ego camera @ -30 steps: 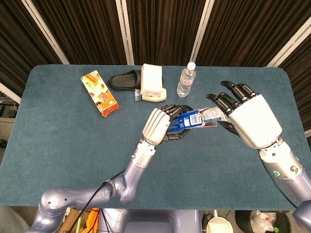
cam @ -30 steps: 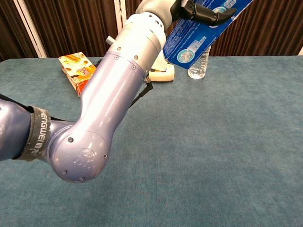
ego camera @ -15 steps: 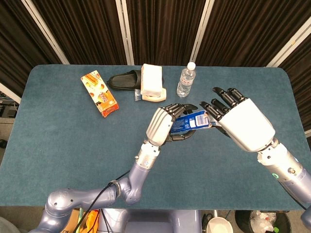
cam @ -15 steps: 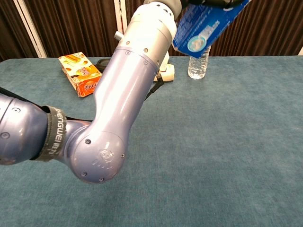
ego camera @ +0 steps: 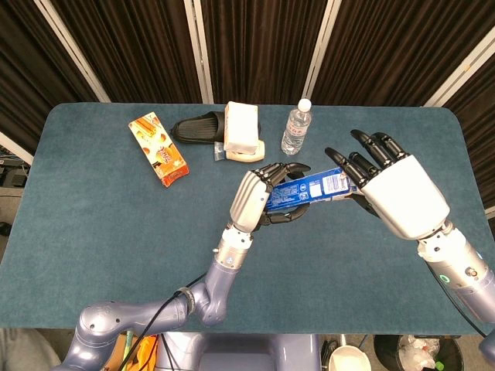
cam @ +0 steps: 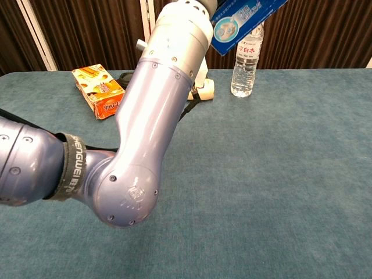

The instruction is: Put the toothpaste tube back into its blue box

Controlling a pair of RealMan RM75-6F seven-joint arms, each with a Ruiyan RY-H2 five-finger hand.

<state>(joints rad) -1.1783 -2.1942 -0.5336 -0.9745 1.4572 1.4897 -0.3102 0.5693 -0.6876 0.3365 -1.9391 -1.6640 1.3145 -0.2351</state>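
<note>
The left hand [ego camera: 251, 201] grips the blue box [ego camera: 309, 188] above the table [ego camera: 93, 224], while the right hand [ego camera: 387, 182], fingers spread, touches its far end. The toothpaste tube isn't visible (perhaps already inside), so a careless push could jam it or twist the box loose.

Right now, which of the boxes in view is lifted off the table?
The blue box, gripped by the left hand at mid-air. The orange box and the cream box both lie on the table.

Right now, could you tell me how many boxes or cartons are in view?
2: the blue toothpaste box held up by the left hand, and an orange carton lying on the table's far-left part. Others may be hidden.
</note>
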